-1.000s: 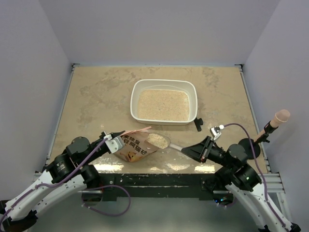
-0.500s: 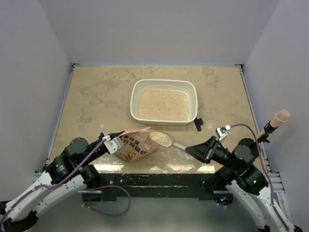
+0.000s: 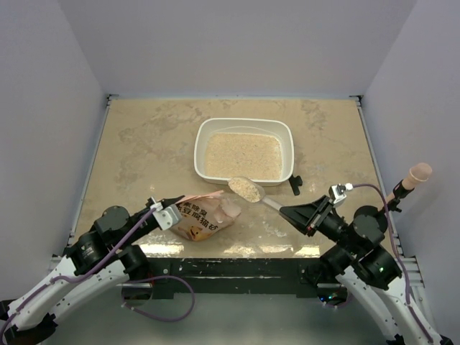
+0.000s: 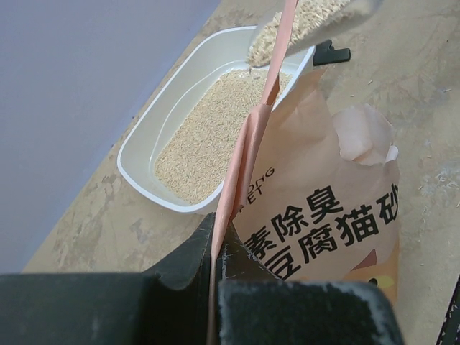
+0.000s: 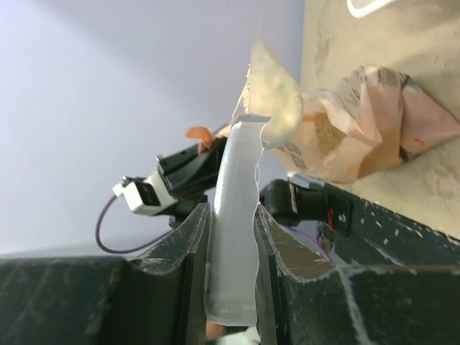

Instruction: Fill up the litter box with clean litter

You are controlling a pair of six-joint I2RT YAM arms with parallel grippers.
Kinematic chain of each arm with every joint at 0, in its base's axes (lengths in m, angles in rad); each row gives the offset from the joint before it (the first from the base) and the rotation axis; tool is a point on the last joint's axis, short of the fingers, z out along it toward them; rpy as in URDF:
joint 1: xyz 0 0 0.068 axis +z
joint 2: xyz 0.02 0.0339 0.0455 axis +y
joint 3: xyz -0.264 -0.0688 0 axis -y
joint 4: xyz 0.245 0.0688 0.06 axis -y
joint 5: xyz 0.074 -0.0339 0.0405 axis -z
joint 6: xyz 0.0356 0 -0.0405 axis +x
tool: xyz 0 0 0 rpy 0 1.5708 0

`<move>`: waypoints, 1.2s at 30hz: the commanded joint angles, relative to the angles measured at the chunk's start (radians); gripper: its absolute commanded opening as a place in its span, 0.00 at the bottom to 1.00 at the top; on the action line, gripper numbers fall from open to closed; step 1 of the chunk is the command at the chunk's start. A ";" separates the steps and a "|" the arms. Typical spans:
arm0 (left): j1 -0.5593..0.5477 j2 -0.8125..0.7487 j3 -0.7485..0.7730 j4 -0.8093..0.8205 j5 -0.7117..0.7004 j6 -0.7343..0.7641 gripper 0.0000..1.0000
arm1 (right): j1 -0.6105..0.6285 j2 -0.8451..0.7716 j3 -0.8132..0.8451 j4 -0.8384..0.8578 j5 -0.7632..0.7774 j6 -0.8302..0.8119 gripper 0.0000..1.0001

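Observation:
The white litter box sits mid-table and holds a layer of pale beige clean litter; it also shows in the left wrist view. My right gripper is shut on the handle of a clear plastic scoop. The scoop's bowl is heaped with litter and hangs at the box's near rim. My left gripper is shut on the top edge of the orange-pink printed bag, which stands on the table.
A small black clip lies by the box's near right corner. A pink-tipped rod stands at the right edge. Grey walls close the table on three sides.
My right gripper has carried the filled scoop from the bag's mouth up and right to the litter box's near rim. The left gripper and bag have stayed still.

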 commanded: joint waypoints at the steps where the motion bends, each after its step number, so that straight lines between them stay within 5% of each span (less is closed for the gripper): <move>1: -0.002 -0.015 0.000 0.072 0.045 -0.009 0.00 | 0.003 0.079 0.077 0.171 0.113 0.020 0.00; 23: -0.003 -0.070 -0.005 0.066 0.110 0.005 0.00 | -0.005 0.748 0.126 0.502 0.424 -0.196 0.00; 36: -0.003 -0.090 -0.008 0.069 0.122 0.011 0.00 | -0.015 1.119 0.566 0.108 0.574 -0.702 0.00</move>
